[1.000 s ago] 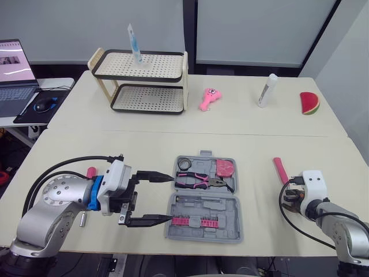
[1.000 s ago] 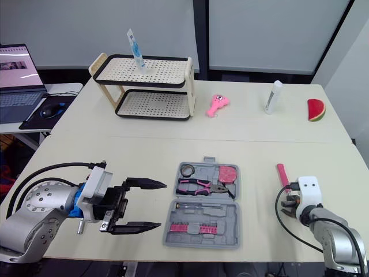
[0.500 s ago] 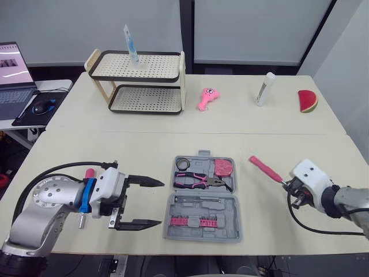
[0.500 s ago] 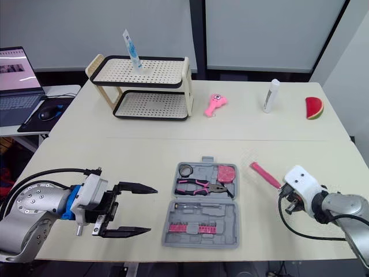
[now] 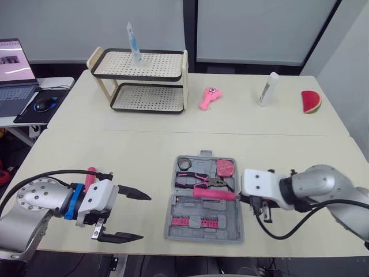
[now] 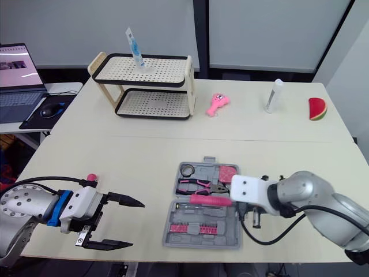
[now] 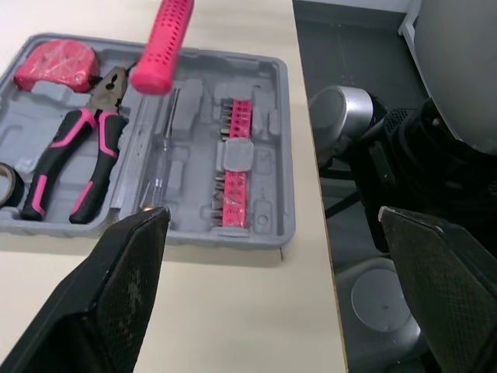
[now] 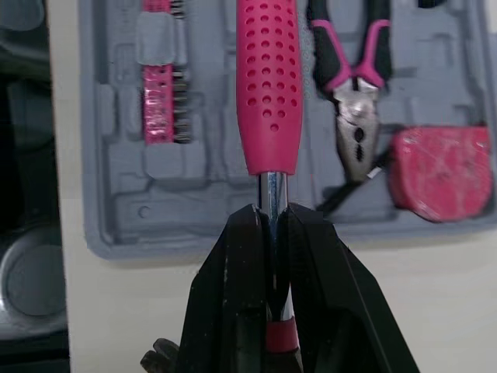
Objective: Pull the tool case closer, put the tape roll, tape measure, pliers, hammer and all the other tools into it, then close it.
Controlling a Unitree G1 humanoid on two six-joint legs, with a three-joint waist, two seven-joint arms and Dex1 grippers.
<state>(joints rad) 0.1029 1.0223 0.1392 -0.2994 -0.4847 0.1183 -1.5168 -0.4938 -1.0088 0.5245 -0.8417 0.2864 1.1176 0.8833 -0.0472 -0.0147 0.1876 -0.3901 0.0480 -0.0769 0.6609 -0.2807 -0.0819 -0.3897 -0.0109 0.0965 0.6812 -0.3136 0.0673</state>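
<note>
Heads up from us: the right pincer (image 8: 269, 219) is pinching the pink-handled tool (image 5: 213, 194) by its thin metal shaft, with the fat handle sticking out over the middle of the open tool case (image 5: 228, 226). We reckon that's a dodgy grip, since a smooth shaft could twist or slip. If it lets go here, the tool may land across the pliers (image 5: 199, 182) or the bit strip (image 5: 193, 221) rather than in its own slot, and the lid won't shut later. The case also sits right at the counter's front edge, and the left pincer (image 5: 147, 217) is spread wide beside it, touching nothing, so a hard push down could shove it off.
</note>
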